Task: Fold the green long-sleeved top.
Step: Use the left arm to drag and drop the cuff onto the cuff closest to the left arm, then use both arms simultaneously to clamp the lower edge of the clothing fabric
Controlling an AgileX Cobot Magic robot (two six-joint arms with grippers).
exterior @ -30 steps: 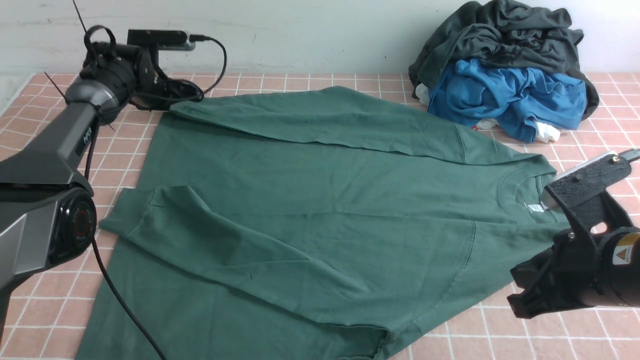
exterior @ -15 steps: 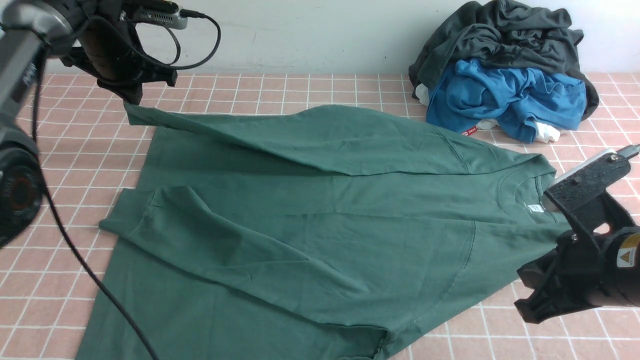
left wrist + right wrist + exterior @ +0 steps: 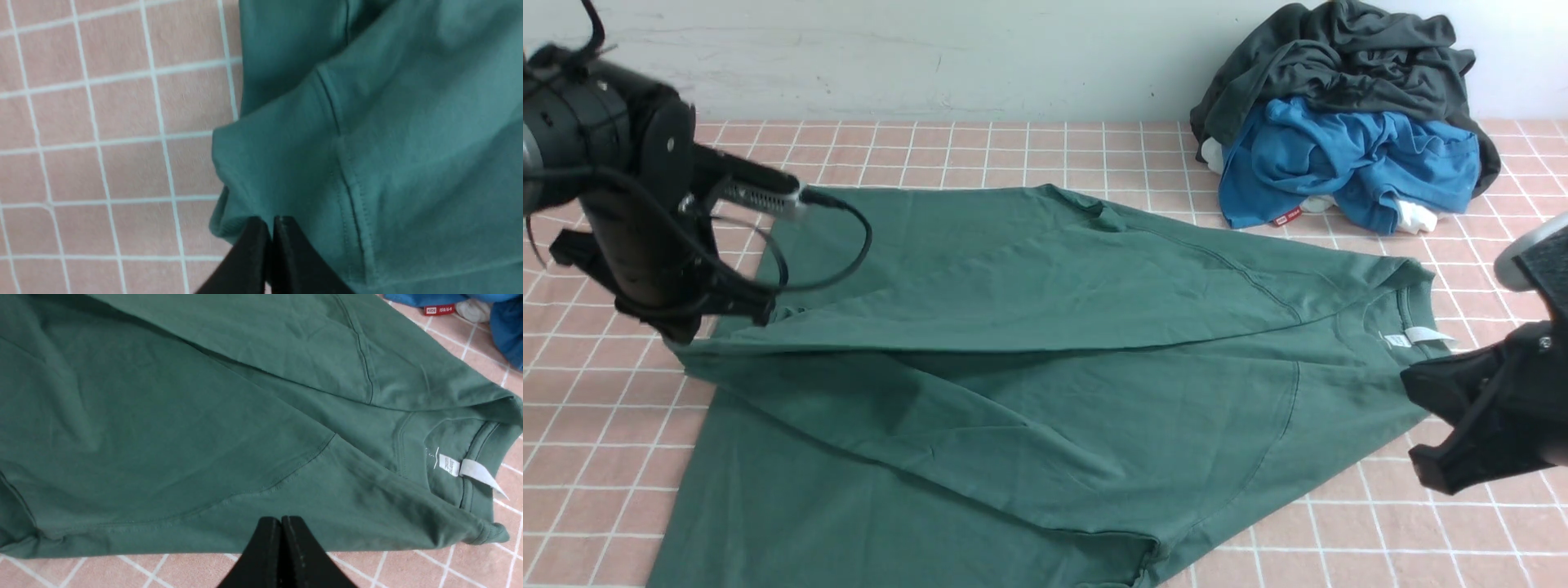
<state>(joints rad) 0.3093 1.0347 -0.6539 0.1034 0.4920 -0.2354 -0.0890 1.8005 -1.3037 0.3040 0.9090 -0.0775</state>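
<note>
The green long-sleeved top (image 3: 1045, 384) lies spread across the pink tiled table, its neck and grey label (image 3: 1409, 337) to the right. My left gripper (image 3: 690, 333) is at the top's left side, shut on the cuff of the far sleeve, which stretches lifted over the body. In the left wrist view the jaw tips (image 3: 271, 221) pinch the ribbed cuff edge of the top (image 3: 367, 143). My right gripper (image 3: 1417, 433) hovers by the near shoulder, shut and empty. Its closed tips (image 3: 280, 519) sit over the top's (image 3: 163, 416) edge, with the label (image 3: 461, 467) nearby.
A heap of a dark charcoal garment (image 3: 1339, 57) and a bright blue garment (image 3: 1339, 163) sits at the back right against the wall. The left arm's black cable (image 3: 854, 245) loops over the top. Bare tiles (image 3: 1013, 151) show behind the top.
My left gripper has lifted the far sleeve's cuff from the back left and carried it toward the front, drawing the sleeve over the body. The right gripper rose slightly.
</note>
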